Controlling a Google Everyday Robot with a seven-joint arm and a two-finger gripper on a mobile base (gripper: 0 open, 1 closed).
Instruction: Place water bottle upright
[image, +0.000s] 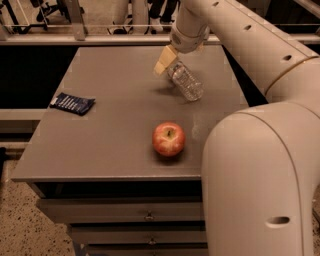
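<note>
The water bottle (187, 83) is a clear ribbed plastic bottle. It lies on its side on the far right part of the grey table (110, 135), with its top end pointing away and to the left and its base lower right. My gripper (167, 61) comes down from the arm at the top and is open at the bottle's top end. One beige finger (163, 60) shows to the left of the bottle. The cap is hidden by the gripper.
A red apple (169, 139) sits near the table's front edge, in front of the bottle. A dark blue packet (73, 103) lies at the left. My arm's large white body (260, 175) fills the right foreground. Drawers (148, 216) are under the tabletop.
</note>
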